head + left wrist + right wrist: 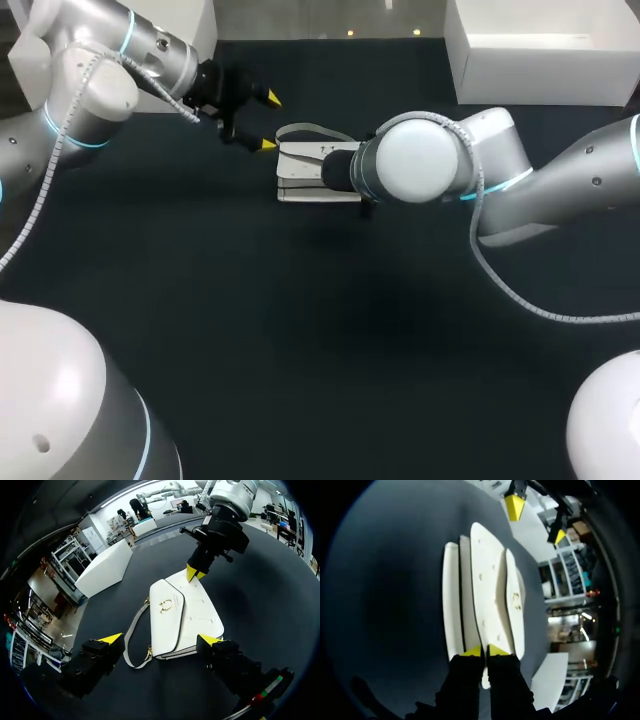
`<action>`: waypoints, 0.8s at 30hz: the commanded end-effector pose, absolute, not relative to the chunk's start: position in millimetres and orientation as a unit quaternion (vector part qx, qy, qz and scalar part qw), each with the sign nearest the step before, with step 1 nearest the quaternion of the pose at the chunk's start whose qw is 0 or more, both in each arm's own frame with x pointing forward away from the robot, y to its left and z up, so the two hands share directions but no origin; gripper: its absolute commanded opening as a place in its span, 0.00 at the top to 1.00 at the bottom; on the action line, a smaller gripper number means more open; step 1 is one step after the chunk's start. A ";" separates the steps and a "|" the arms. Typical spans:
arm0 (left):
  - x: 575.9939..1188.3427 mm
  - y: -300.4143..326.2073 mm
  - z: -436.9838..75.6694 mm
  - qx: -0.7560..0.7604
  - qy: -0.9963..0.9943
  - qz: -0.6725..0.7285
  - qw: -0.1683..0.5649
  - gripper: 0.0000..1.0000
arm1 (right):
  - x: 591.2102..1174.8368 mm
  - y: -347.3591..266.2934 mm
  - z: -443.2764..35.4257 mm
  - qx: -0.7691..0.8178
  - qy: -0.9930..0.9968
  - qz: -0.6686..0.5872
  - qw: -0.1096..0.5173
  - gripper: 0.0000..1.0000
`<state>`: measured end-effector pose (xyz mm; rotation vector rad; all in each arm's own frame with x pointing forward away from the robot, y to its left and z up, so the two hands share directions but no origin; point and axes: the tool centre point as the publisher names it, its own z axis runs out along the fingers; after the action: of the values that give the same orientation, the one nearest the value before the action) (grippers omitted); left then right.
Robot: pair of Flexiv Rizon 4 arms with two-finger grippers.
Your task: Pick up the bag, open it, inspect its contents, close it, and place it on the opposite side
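A white bag (310, 165) lies flat on the dark table, its grey strap (131, 640) looped out along the back edge and a gold clasp (166, 605) on its flap. Just off the bag's left end, my left gripper (269, 122) is open, its yellow tips spread less wide than the bag (187, 617) and not touching it. My right gripper (485, 651) is at the opposite end, its two tips pinched together on a thin edge of the bag (487, 590). From the head view, my right wrist hides those fingers. The right gripper (195, 573) shows in the left wrist view.
A white box (540, 50) stands at the back right of the table and another white box (107, 567) at the back left. Dark tabletop (300, 330) stretches in front of the bag.
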<state>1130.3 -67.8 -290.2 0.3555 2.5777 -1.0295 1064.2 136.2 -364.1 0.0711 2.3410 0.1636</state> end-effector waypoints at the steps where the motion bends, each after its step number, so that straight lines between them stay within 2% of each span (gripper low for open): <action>1: 1131.8 -70.3 -292.2 0.135 0.904 -0.368 0.172 0.00 | 1058.8 135.9 -367.0 0.029 0.916 0.069 0.394 1.00; 16: 1100.5 -93.7 -305.3 0.217 0.878 -0.364 0.222 0.01 | 1055.9 138.9 -367.0 0.037 0.914 0.071 0.398 1.00; 19: 1098.5 -99.6 -311.3 0.227 0.876 -0.361 0.226 0.14 | 1055.9 138.9 -367.0 0.037 0.914 0.071 0.398 1.00; 21: 1098.1 -103.5 -314.4 0.232 0.875 -0.360 0.226 0.18 | 1055.9 138.9 -367.0 0.037 0.914 0.071 0.398 1.00; 22: 1098.1 -105.4 -315.9 0.235 0.875 -0.358 0.226 0.25 | 1055.9 138.9 -367.0 0.037 0.914 0.071 0.398 1.00; 24: 1098.2 -108.4 -318.7 0.238 0.875 -0.356 0.227 0.28 | 1055.9 138.9 -367.0 0.037 0.914 0.071 0.398 1.00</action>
<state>1096.6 -103.2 -312.6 0.6625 2.4213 -0.9801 1056.2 138.7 -365.4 0.0953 2.3171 0.1765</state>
